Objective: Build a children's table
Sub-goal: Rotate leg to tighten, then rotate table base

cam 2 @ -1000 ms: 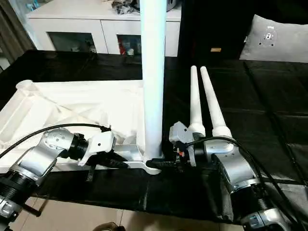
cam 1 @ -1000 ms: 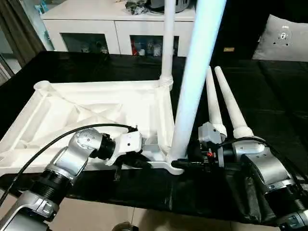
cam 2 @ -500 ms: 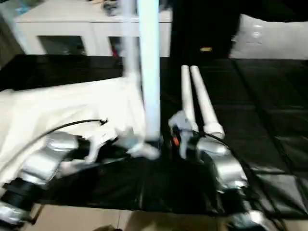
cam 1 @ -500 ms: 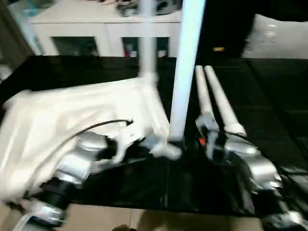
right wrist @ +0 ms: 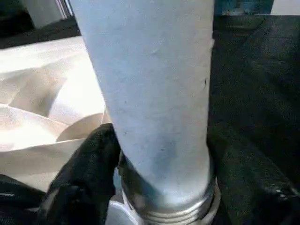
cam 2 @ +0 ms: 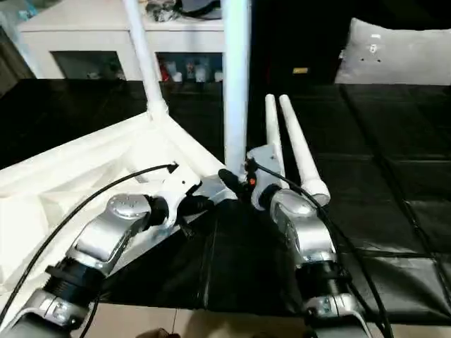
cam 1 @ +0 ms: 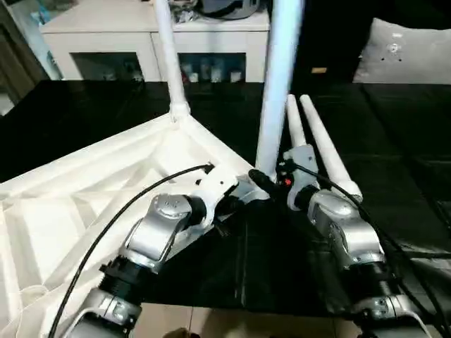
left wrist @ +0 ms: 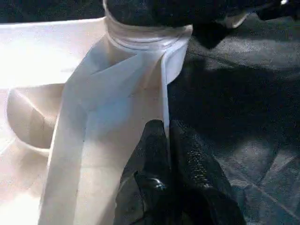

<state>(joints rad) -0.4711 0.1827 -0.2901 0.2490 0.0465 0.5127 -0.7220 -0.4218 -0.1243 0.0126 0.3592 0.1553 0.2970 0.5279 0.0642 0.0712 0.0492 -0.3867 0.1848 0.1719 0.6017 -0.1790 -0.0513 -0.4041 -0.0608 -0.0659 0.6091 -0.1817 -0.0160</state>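
Standing upright between right gripper [right wrist: 154, 187] fingers, near leg [cam 1: 276, 84] is clasped low; left gripper [left wrist: 166, 140] pinched on tabletop rim [left wrist: 161, 101].

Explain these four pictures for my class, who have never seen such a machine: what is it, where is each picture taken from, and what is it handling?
It is a humanoid robot with two silver arms, each ending in a two-fingered black tool. Two pictures come from its head, looking down; two come from cameras on its wrists. On the black-covered work table lies a white plastic tabletop, underside up, with two legs already standing in corner sockets. The right tool has its fingers around the base of the near leg. The left tool is shut on the tabletop's thin edge beside that corner. Two spare legs lie side by side on the cloth.
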